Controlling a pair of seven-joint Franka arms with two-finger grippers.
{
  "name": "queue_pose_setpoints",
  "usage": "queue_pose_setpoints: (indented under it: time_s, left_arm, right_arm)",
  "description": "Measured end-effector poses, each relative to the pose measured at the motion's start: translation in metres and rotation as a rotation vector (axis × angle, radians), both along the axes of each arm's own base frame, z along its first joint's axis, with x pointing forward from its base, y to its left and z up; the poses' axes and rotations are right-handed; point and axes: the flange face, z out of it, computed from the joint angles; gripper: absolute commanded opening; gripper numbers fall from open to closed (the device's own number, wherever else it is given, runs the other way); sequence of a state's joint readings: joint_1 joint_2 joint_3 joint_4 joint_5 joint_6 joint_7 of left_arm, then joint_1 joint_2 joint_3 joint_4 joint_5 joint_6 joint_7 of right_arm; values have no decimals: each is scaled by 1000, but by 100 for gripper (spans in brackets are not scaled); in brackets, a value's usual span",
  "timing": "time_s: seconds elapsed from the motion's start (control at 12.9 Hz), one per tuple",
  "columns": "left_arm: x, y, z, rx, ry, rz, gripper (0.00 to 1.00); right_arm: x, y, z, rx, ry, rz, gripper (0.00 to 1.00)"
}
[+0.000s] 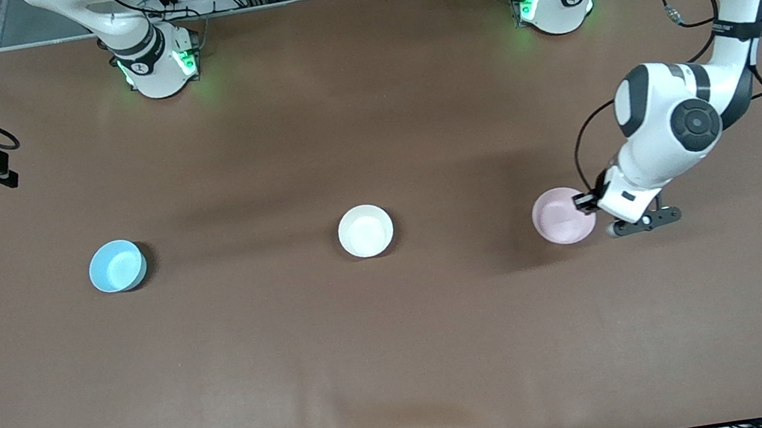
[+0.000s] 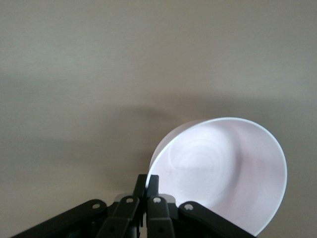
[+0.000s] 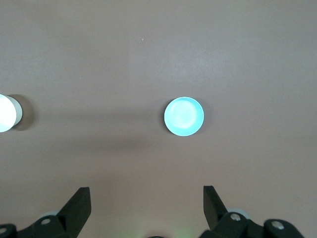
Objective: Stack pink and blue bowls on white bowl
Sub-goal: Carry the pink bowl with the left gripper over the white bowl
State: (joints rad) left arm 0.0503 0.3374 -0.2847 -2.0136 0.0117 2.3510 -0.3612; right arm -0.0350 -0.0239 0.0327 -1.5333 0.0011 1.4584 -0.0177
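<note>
Our left gripper [image 1: 585, 203] pinches the pink bowl's [image 1: 561, 216] rim, with the white bowl [image 1: 365, 230] sitting toward the right arm's end (blue bowl [image 1: 117, 265] too), while our right gripper [image 3: 146, 203] waits wide apart above.
</note>
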Motion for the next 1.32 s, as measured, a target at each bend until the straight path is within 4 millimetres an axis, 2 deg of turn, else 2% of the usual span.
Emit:
queue_pose_setpoints:
  time_s: [0.16, 0.39, 0.54, 0.78, 0.93, 1.32]
  left_arm:
    - [2, -39, 19, -25, -17, 30, 0]
    - [-4, -107, 34, -57, -30, 76, 0]
    - [-9, -156, 33, -80, -22, 118, 0]
    - [-16, -213, 20, -106, 5, 158, 0]
    - [-21, -236, 15, -114, 15, 154, 0]
    - [-29, -269, 5, -119, 16, 102, 0]
  right_arm:
    - [0, 0, 0, 3, 0, 0, 100]
    - [0, 1, 0, 5, 0, 0, 100]
    - [0, 1, 0, 5, 0, 0, 100]
    - [0, 0, 0, 5, 0, 0, 100]
    - [0, 0, 0, 5, 1, 0, 100]
    - [2, 0, -3, 6, 6, 0, 100]
